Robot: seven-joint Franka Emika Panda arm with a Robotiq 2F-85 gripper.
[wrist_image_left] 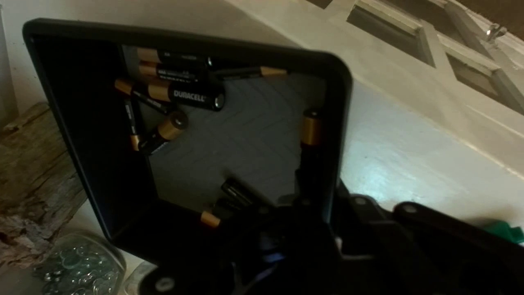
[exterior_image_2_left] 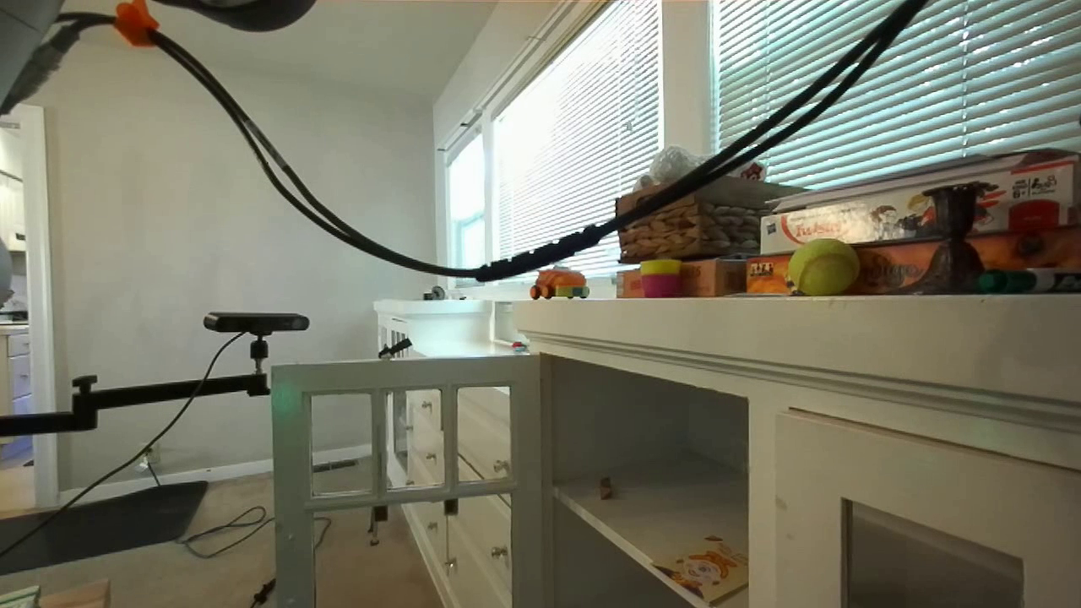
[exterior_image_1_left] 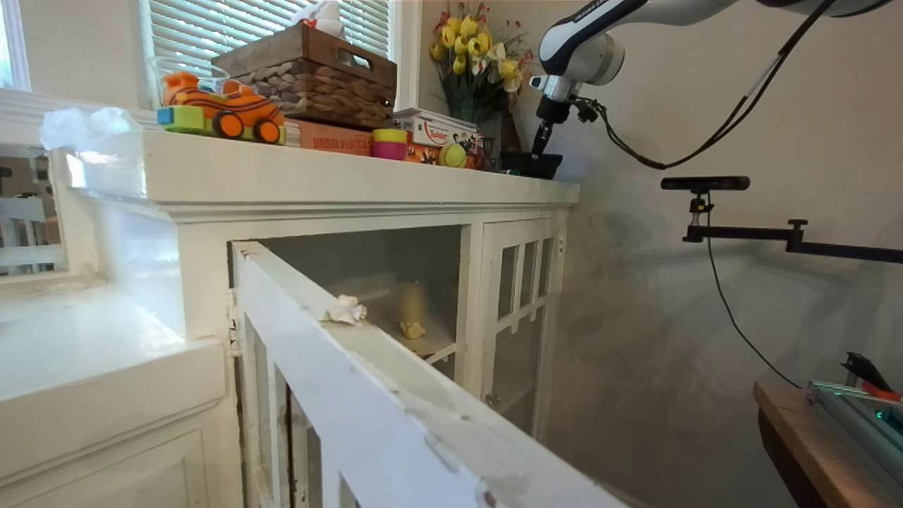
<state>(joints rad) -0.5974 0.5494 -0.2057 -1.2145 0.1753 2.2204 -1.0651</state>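
Observation:
A black square tray (wrist_image_left: 184, 37) fills much of the wrist view. It holds several black and copper batteries (wrist_image_left: 189, 95), some bunched in one corner. My gripper (wrist_image_left: 321, 192) has one finger inside the tray and one outside, closed on the tray's wall. The finger surfaces are very dark there. In an exterior view the gripper (exterior_image_1_left: 540, 141) points down at the tray (exterior_image_1_left: 532, 166), which is at the far end of the white cabinet top (exterior_image_1_left: 367, 169). I cannot tell whether the tray is lifted. The gripper is out of view in the remaining exterior view.
A piece of driftwood (wrist_image_left: 35, 184) and a container of glass beads (wrist_image_left: 77, 266) stand beside the tray. A green marker (exterior_image_2_left: 1005, 281), dark candlestick (exterior_image_2_left: 953, 241), tennis ball (exterior_image_2_left: 823, 267), boxes (exterior_image_2_left: 887, 211) and flowers (exterior_image_1_left: 469, 46) are close by. A cabinet door (exterior_image_1_left: 395, 388) stands open.

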